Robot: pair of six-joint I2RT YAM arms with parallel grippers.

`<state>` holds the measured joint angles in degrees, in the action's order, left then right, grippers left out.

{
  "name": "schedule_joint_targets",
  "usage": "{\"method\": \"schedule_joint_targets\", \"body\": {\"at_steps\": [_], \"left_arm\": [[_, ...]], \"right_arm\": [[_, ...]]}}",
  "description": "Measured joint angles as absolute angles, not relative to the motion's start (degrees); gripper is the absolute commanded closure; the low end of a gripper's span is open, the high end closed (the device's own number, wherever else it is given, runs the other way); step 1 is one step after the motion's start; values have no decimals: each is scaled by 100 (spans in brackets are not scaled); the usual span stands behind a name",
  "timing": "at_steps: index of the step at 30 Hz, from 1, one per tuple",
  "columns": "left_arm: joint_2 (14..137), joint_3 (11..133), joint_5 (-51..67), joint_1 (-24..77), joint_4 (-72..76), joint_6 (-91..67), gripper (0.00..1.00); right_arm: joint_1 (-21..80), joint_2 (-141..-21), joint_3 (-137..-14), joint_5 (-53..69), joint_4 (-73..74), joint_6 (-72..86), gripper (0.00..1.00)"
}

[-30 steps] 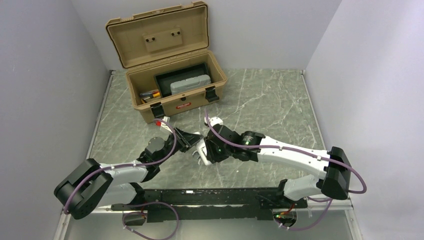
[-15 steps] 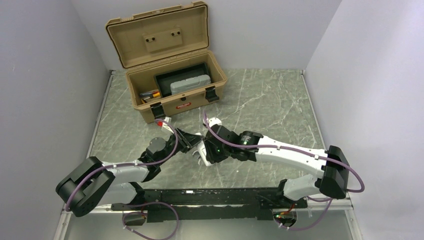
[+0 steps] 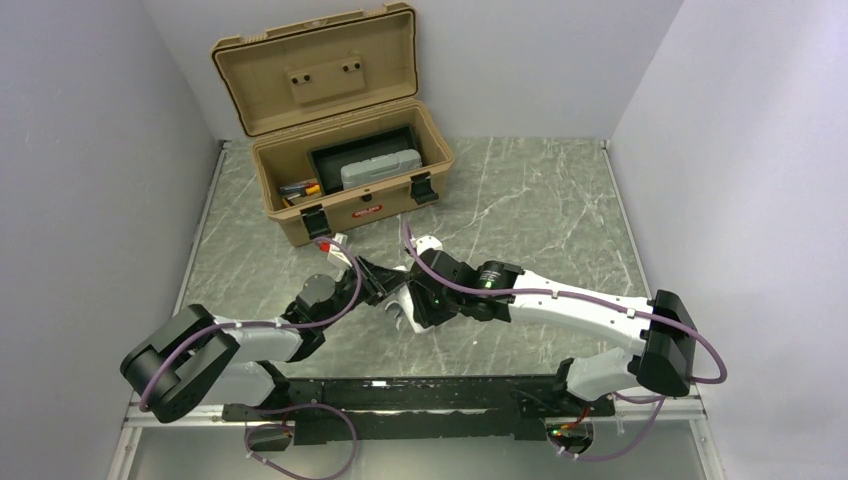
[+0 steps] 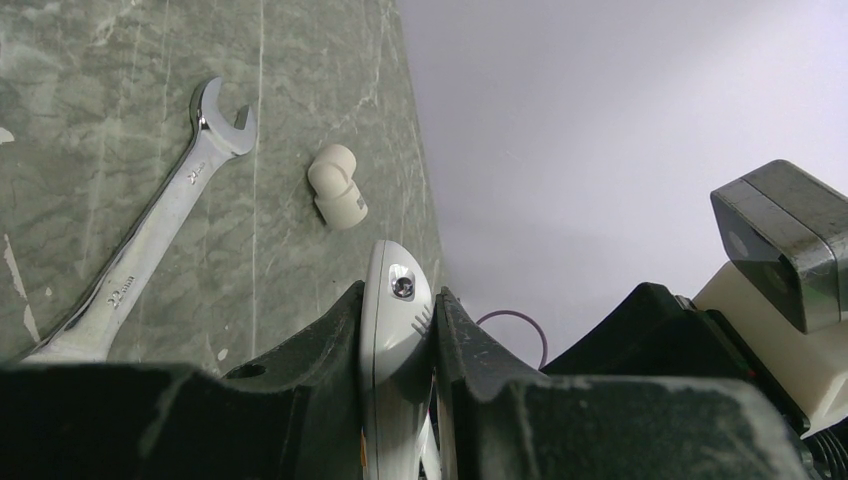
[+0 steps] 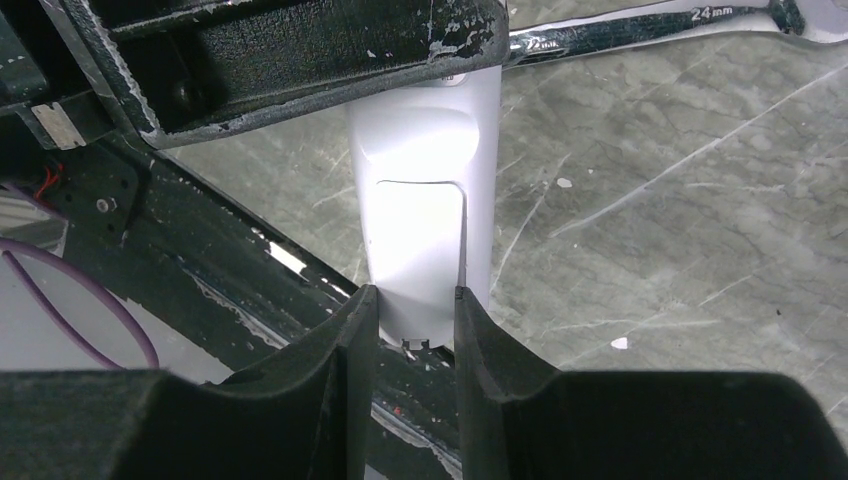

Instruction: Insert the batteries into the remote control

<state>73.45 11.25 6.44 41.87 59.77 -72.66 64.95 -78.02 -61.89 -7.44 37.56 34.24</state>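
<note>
Holding the remote control [image 5: 420, 200] clear of the tabletop [image 3: 540, 210] near its middle, the left gripper [image 4: 397, 305] clamps one end across its broad faces and the right gripper [image 5: 415, 297] the other end across its narrow sides, and it looks light, rigid and slick, so the ends seem the safest hold.

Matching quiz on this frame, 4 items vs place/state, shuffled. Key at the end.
1 remote control
2 wrench
3 small white curved plastic piece
4 toolbox

A lid open, far left of the table
B clamped in the left gripper
C silver, lying flat on the table
D loose on the table, beside the wrench's open end

Pairs: 1-B, 2-C, 3-D, 4-A
</note>
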Motion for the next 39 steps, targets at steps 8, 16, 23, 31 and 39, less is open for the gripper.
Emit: {"method": "schedule_joint_targets", "body": {"at_steps": [8, 16, 23, 31, 39], "left_arm": [[7345, 1127, 639, 4209, 6001, -7262, 100], [7345, 1127, 637, 4222, 6007, -7264, 100], [7345, 1127, 646, 4246, 6020, -7266, 100], [7345, 1127, 666, 4248, 6088, -7275, 100], [7435, 1127, 683, 4248, 6285, -7323, 100]], "right_arm": [[6497, -7802, -6189, -788, 3778, 3411, 73], [6508, -7802, -6189, -849, 3787, 3406, 60], [6508, -7802, -6189, -864, 3787, 3406, 53], [6508, -7800, -6189, -878, 3774, 3409, 45], [6508, -7592, -6184, -993, 3693, 3422, 39]]}}
